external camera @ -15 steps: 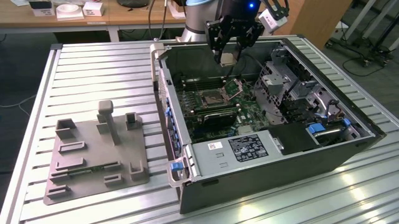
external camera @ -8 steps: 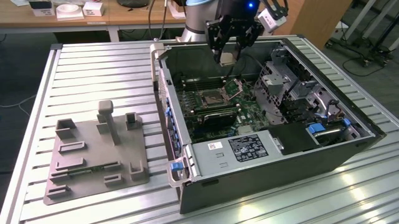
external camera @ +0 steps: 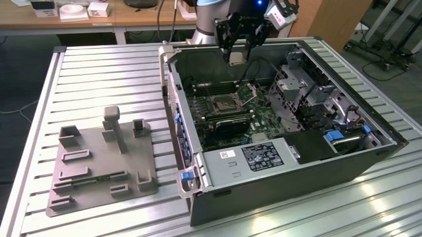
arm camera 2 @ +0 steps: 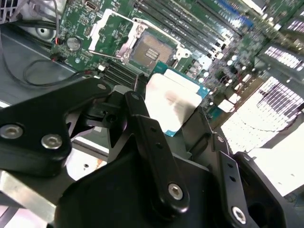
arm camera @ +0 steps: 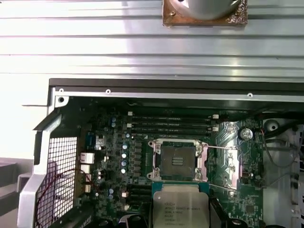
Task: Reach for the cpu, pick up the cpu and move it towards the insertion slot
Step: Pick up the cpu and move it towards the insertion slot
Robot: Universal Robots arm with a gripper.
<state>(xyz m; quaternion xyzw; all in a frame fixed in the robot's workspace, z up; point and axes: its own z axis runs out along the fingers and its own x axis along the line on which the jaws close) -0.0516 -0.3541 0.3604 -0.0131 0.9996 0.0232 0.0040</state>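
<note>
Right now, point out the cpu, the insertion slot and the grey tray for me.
cpu (arm camera 2: 171, 102), second wrist view, on its silvery top.
insertion slot (arm camera: 176, 161), first wrist view, on the dark contact square inside the metal frame.
grey tray (external camera: 102, 163), exterior view, on its flat base.

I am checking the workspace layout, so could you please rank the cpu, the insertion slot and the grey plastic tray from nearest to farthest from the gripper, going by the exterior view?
1. The cpu, held in the gripper above the open case.
2. The insertion slot, on the motherboard below the gripper, flap open.
3. The grey plastic tray, on the table outside the case, toward the exterior view's left.
</note>
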